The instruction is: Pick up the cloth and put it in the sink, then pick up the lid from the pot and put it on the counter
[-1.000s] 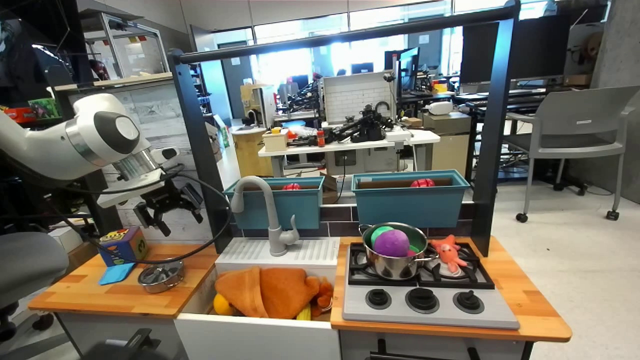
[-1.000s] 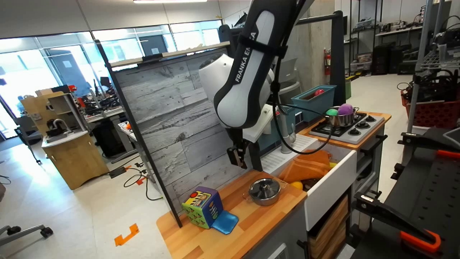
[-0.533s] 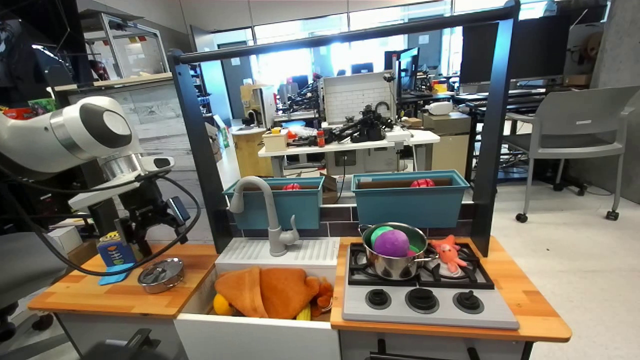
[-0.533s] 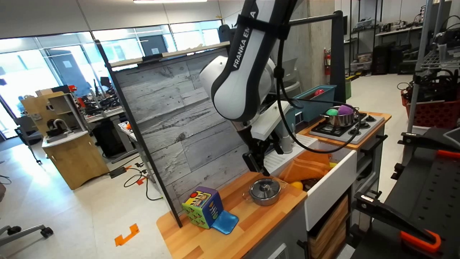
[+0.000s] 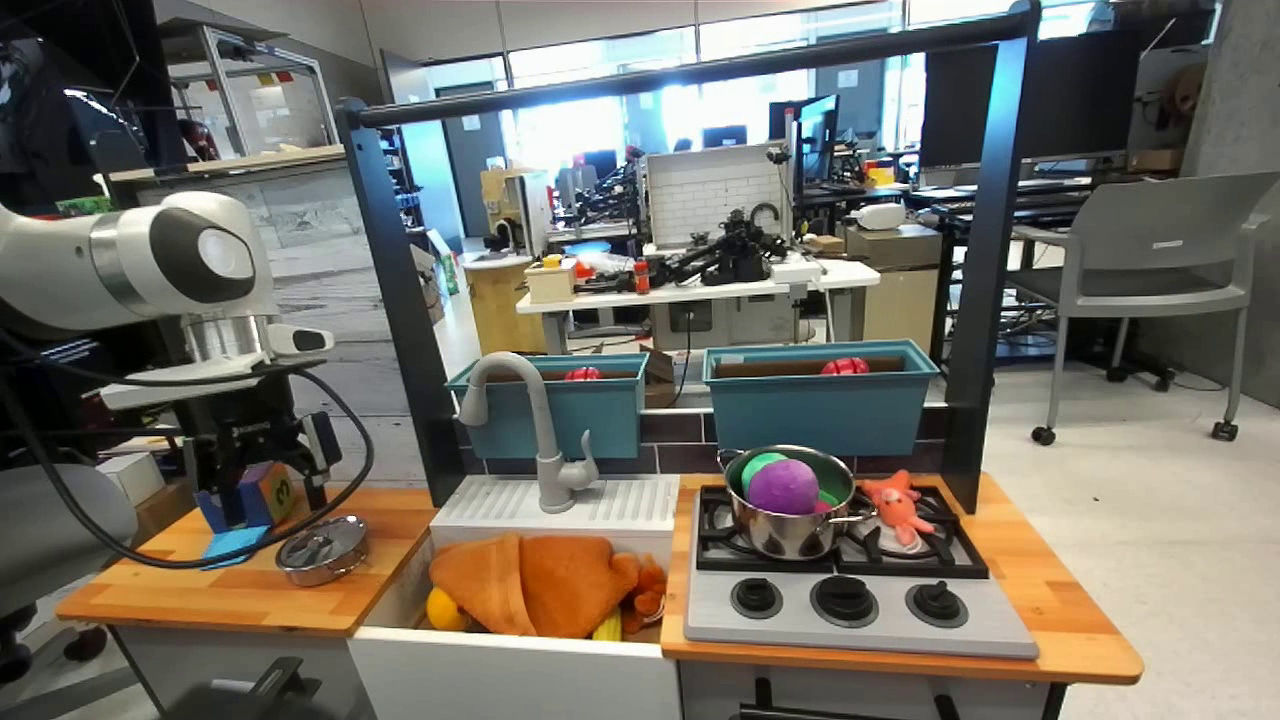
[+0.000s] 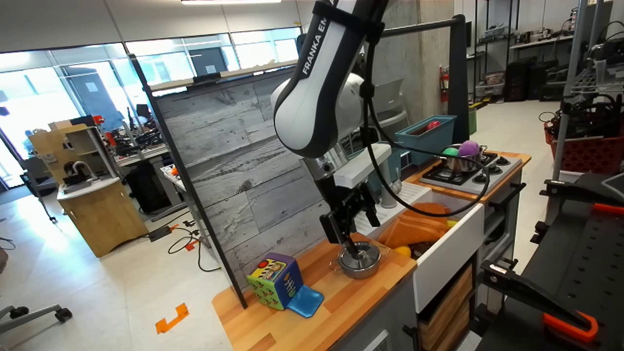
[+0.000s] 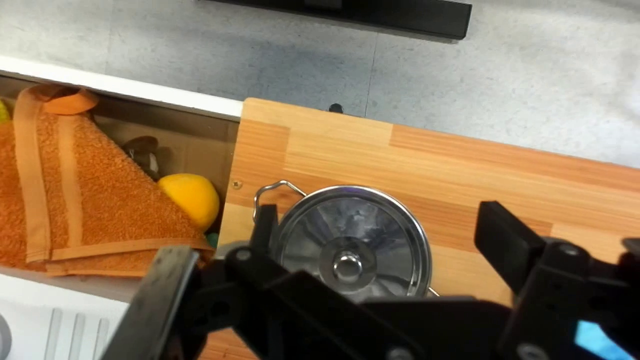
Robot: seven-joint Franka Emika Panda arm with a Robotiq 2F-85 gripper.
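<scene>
Looks to me like the cloth (image 7: 115,200) half is done: it's lying in the sink (image 5: 515,668), below the claw (image 7: 378,230) and off to one side. So I'd call this the lid step. The claw's fingers (image 7: 492,227) are spread wide and not gripping anything, and the lid (image 7: 345,245) sits on the pot (image 6: 363,274) beneath them, which stands on the bench (image 7: 500,170). In the wrist view the knob (image 7: 347,266) is nearer the sink-side finger than the middle of the gap, so my guess is the next move wants a small nudge that way, then down, then a pinch. Height's the annoying bit: in an exterior view a fingertip (image 6: 352,247) overlaps the lid and I can't tell if it's touching. Meanwhile both exterior views show a second pot (image 5: 795,535) on the stove (image 5: 715,620), well away from the claw, with balls (image 5: 785,487) in it and no lid that I can see. The wrist view misses all that.
</scene>
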